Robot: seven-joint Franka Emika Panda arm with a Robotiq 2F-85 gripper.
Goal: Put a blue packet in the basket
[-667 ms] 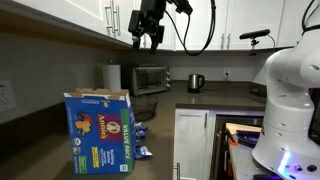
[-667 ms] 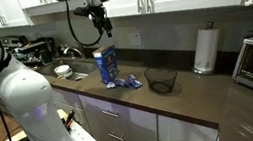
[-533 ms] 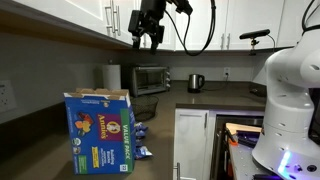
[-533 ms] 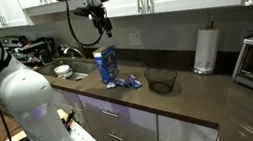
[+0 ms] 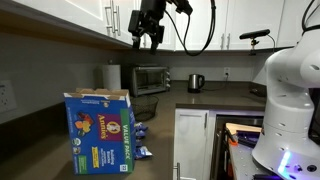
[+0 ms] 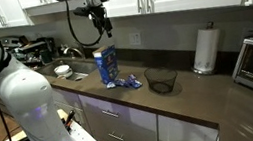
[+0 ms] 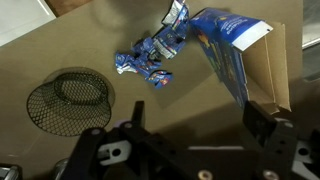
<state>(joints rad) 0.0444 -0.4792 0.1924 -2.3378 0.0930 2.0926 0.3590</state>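
The countertop [image 7: 60,50] is carrying everything: the blue cardboard box [image 7: 235,55] is standing open at the upper right of the wrist view, and the dark mesh basket [image 7: 45,82] is sitting empty at the left. Between them the blue packets [image 7: 150,62] are lying in a loose heap just beside the box, probably spilled from it. The gripper [image 7: 195,135] is hanging high overhead, likely surveying before descending. Its fingers [image 7: 262,122] are spreading wide around nothing, with the packets showing up-left of their gap.
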